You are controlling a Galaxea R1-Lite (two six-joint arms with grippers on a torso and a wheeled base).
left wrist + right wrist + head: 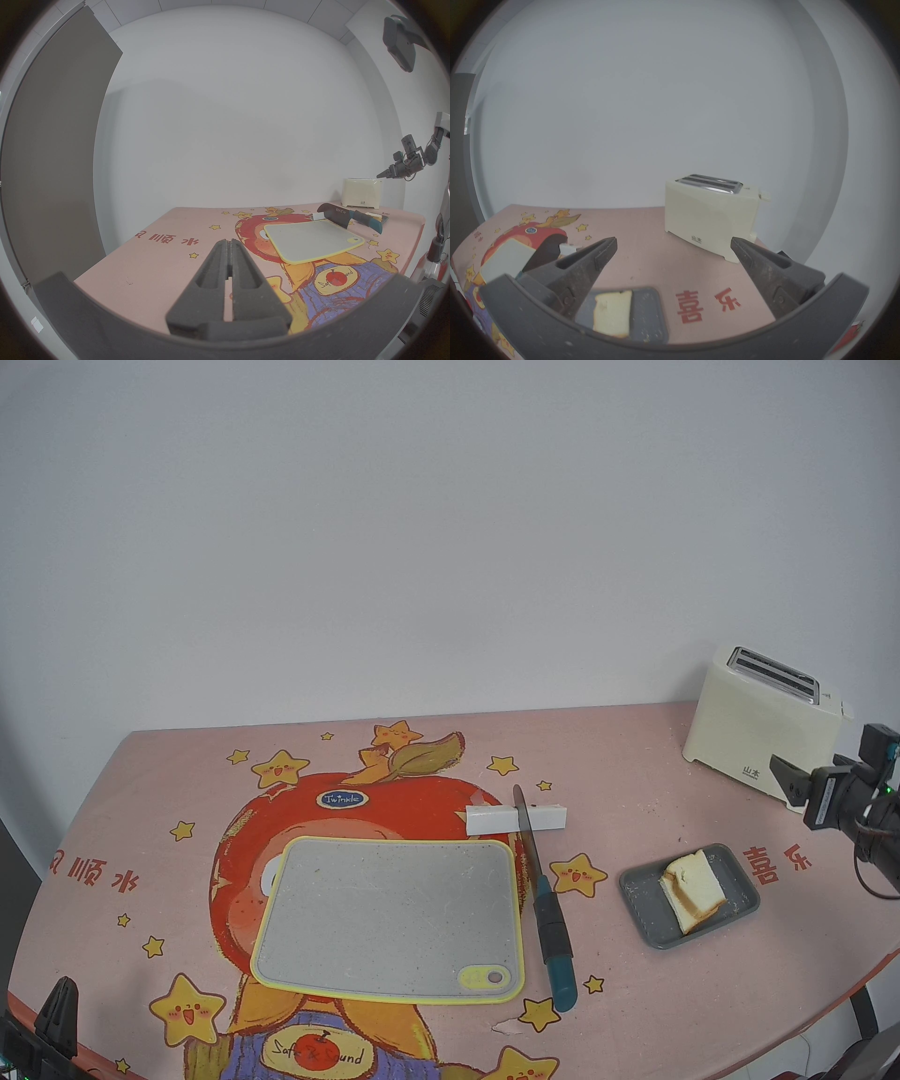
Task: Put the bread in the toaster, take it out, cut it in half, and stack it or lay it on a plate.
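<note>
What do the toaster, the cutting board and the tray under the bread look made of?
Toaster: cream body, likely matte plastic, with shiny metal trim around the slots. Cutting board: probably plastic, speckled grey face, yellow rim. Tray: dark grey, matte; plastic or coated metal, unclear.

The head view's lower edge cuts off the left pincer [63,990]. The plate [651,311] lies partly hidden behind the right pincer [672,241].

**Print in view, not transcribed**

Red characters [773,862] are sitting on the pink surface [637,754] just beside the plate [640,913], and more are sitting at its left edge. A blue oval label [342,798] is showing on the printed apple [309,824]. Script is running across a smaller apple [319,1052]. A small dark mark [752,772] is showing on the toaster [759,721].
</note>
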